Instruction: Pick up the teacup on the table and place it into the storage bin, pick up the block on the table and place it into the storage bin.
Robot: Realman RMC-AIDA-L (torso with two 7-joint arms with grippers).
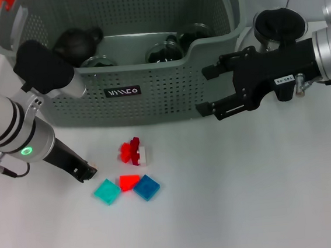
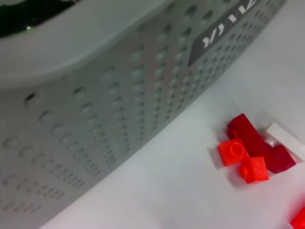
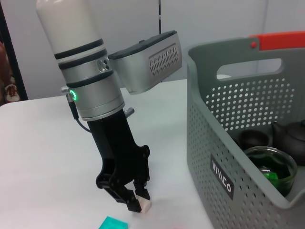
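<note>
The grey-green storage bin point(image 1: 149, 78) stands at the back of the table and holds glass teacups point(image 1: 163, 51) and a dark teapot point(image 1: 78, 41). Left of the loose blocks, my left gripper point(image 1: 85, 171) is down at the table. In the right wrist view this left gripper point(image 3: 137, 202) is shut on a small cream block point(image 3: 145, 205). A red, dark red and white block cluster point(image 1: 134, 152) lies before the bin, also seen in the left wrist view point(image 2: 252, 152). My right gripper point(image 1: 209, 89) hangs open and empty by the bin's front right corner.
Teal point(image 1: 107, 192), red point(image 1: 129, 182) and blue point(image 1: 146, 187) flat blocks lie together near the left gripper. The bin's perforated wall point(image 2: 119, 95) fills most of the left wrist view. White table stretches bare to the front and right.
</note>
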